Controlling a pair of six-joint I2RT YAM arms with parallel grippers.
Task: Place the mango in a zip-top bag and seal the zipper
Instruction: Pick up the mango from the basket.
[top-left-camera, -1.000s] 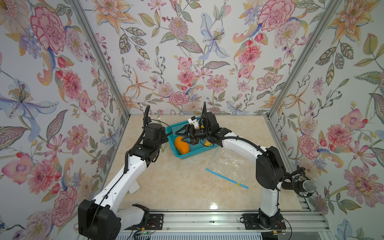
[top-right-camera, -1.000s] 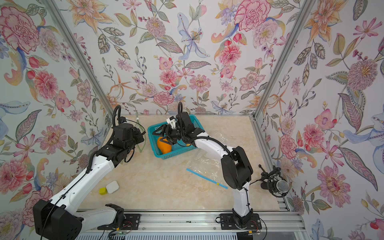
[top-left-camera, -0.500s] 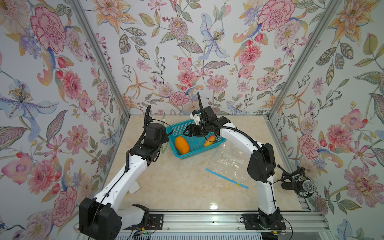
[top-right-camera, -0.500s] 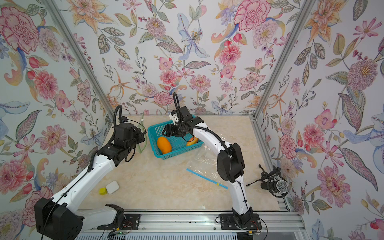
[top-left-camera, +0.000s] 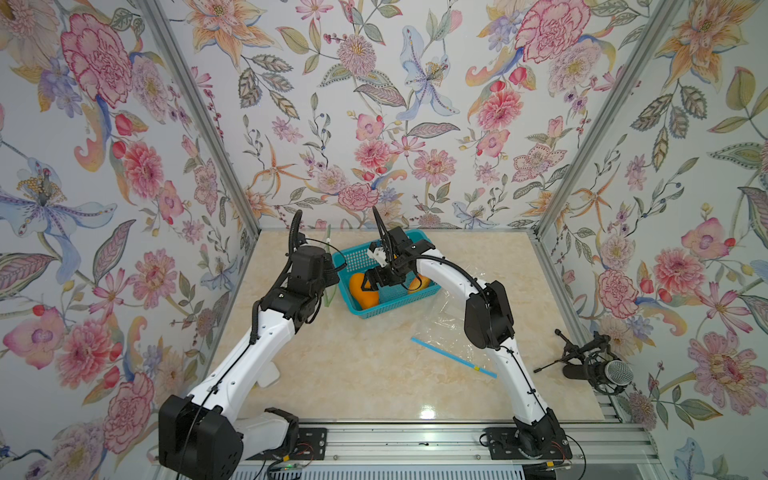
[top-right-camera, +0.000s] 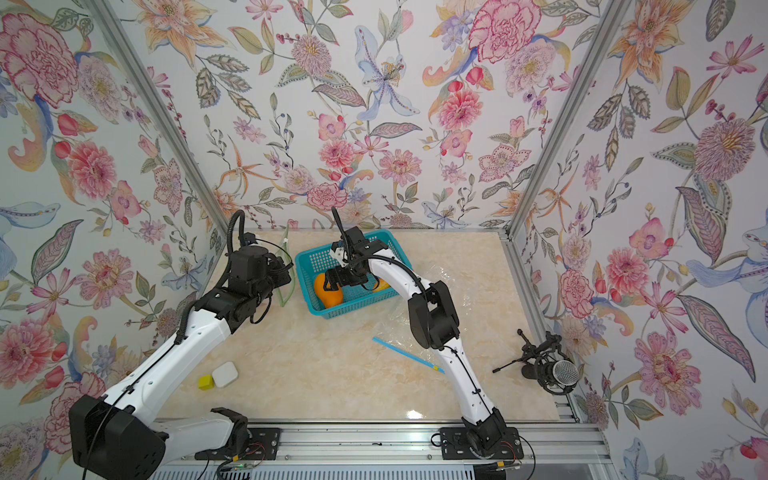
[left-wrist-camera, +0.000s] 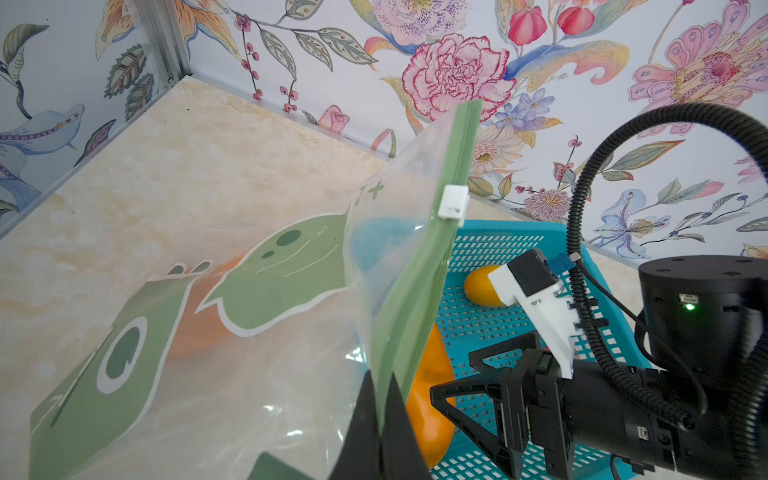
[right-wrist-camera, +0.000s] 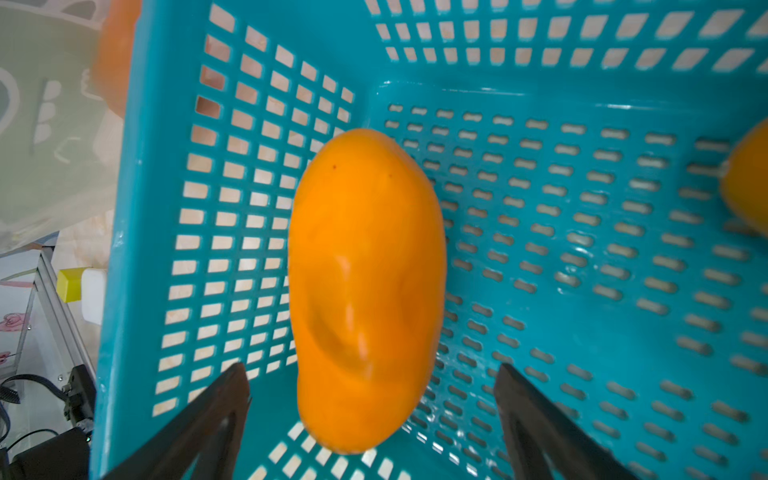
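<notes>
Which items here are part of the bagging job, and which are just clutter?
Job: mango under the open right hand; green-zipper bag pinched in the left hand; teal basket holding the mango.
Lying about: second mango in the basket; blue-zipper bag on the table; microphone; white block.

Our left hand (left-wrist-camera: 377, 432) is clamped on the green zipper strip (left-wrist-camera: 419, 299) of a clear, green-printed bag (left-wrist-camera: 232, 340) that drapes onto the desk (left-wrist-camera: 174, 174). A white slider (left-wrist-camera: 453, 202) sits on the strip. Beyond it we see the right hand (left-wrist-camera: 453, 374), jaws apart, over a mango (left-wrist-camera: 428, 440) in a blue basket (left-wrist-camera: 490, 245). A second mango (left-wrist-camera: 480, 286) lies farther in.
</notes>
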